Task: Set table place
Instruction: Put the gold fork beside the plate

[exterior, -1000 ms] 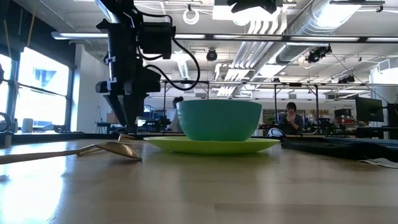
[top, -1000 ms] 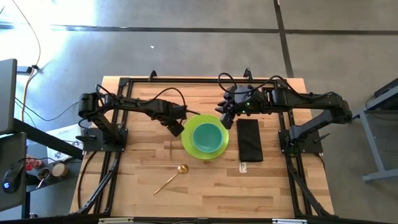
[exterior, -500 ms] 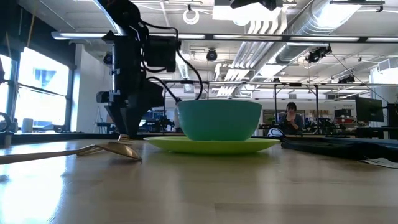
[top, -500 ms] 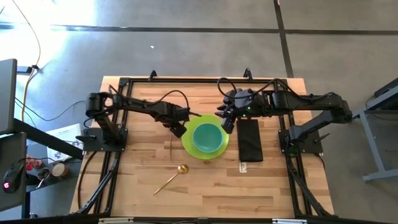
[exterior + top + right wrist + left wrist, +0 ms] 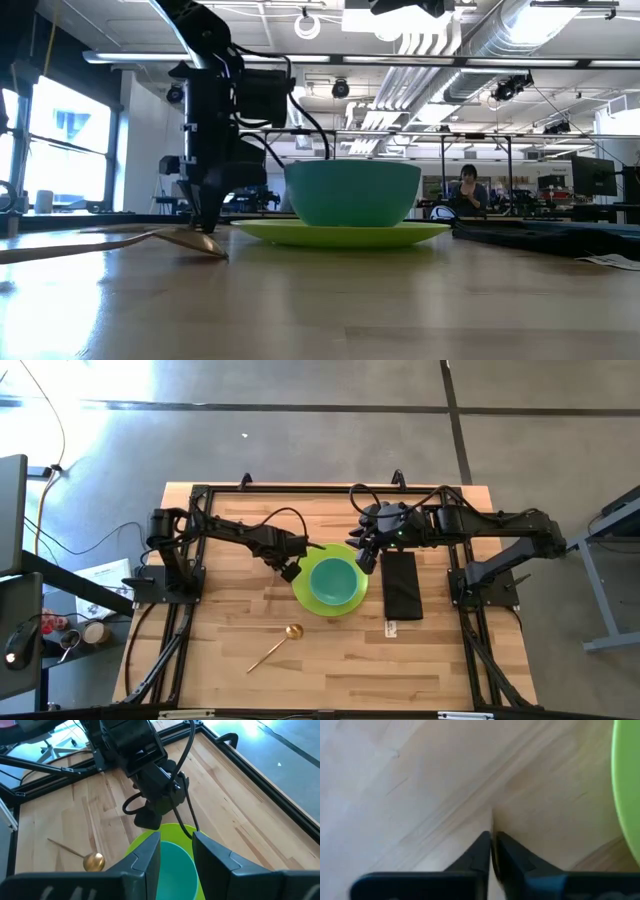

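A teal bowl (image 5: 333,580) stands in a lime-green plate (image 5: 303,598) at the middle of the light wood table (image 5: 230,660). A gold spoon (image 5: 291,631) lies nearer the front edge, its handle toward the left. A dark folded napkin (image 5: 402,585) lies right of the plate. My left gripper (image 5: 291,571) is down at the table by the plate's left rim, shut on a thin gold utensil (image 5: 492,820). My right gripper (image 5: 364,557) is open and empty, above the plate's far right rim. My left gripper pinches the thin utensil (image 5: 492,826) between its two fingertips (image 5: 481,851), coming from above and pointing down. The utensil shows only as a thin edge running on from the tips along the table. In the low view the tips (image 5: 206,226) reach the table top.
The black rail frame (image 5: 300,489) runs around the table's far and side edges. A small white tag (image 5: 392,628) lies at the napkin's near end. Bare wood shows left of the plate and along the front. A person (image 5: 467,186) sits far behind in the room.
My left gripper has gone down to the table top and a little toward the plate. The bowl, plate, spoon and napkin have kept still.
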Motion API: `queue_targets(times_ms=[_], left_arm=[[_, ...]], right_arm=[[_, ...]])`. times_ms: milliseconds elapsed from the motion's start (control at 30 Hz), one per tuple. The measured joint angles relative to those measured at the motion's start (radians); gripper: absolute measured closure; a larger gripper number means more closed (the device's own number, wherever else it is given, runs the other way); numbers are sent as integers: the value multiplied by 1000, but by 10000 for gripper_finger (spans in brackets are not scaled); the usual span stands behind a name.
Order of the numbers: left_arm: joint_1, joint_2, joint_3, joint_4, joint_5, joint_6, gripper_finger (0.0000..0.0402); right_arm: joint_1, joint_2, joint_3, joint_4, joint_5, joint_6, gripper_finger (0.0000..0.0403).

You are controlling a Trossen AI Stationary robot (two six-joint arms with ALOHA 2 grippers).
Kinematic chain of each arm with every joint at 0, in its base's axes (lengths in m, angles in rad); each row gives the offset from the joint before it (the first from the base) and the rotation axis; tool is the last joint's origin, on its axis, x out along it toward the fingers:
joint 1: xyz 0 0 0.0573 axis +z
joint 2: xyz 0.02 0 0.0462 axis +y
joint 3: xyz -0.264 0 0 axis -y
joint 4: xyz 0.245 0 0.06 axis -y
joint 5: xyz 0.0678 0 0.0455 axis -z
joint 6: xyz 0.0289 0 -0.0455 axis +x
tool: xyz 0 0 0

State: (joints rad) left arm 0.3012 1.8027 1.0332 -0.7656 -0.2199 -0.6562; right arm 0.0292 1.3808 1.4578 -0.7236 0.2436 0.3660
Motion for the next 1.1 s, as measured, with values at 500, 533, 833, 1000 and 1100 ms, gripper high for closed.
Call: queue_targets(times_ms=[500, 533, 833, 1000, 1100], left_arm=[[1, -75, -9, 129, 50, -3, 400], [1, -91, -22, 129, 48, -4, 400], [8, -371, -446, 679, 158, -211, 401], [8, -482, -723, 1095, 161, -365, 401], [6, -492, -850, 1223, 135, -451, 401]], right_arm=[[0, 0, 0, -5, 0, 2, 297], [0, 0, 0, -5, 0, 3, 297], [0, 0, 0, -6, 0, 0, 297], [0, 0, 0, -6, 0, 3, 297], [0, 0, 0, -6, 0, 3, 297]])
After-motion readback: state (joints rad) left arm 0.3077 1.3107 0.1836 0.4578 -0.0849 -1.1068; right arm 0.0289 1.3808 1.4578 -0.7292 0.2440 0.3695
